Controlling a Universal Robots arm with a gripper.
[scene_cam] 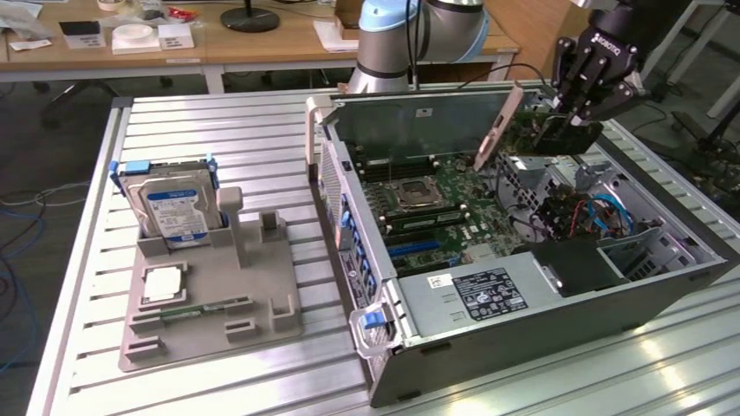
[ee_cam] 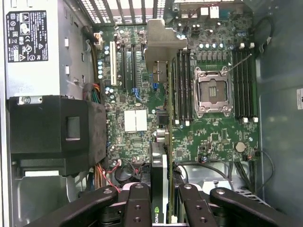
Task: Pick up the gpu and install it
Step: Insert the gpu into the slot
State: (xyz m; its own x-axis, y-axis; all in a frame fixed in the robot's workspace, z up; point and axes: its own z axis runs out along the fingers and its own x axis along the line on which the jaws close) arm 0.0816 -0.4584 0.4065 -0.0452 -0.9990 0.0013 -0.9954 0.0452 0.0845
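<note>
The gripper (scene_cam: 569, 128) (ee_cam: 158, 198) is clamped on the gpu (scene_cam: 518, 130) (ee_cam: 162, 45), which is held in the air above the open computer case (scene_cam: 555, 303) lying near the worktop's (scene_cam: 231, 130) far edge. The card is carried on edge beneath the fingers, its metal bracket end leading. Over the motherboard (ee_cam: 208, 137), its long axis is seen running parallel to the expansion slots (ee_cam: 124, 66). These appear to lie just beside the card's line, on the power supply's (ee_cam: 28, 52) side.
</note>
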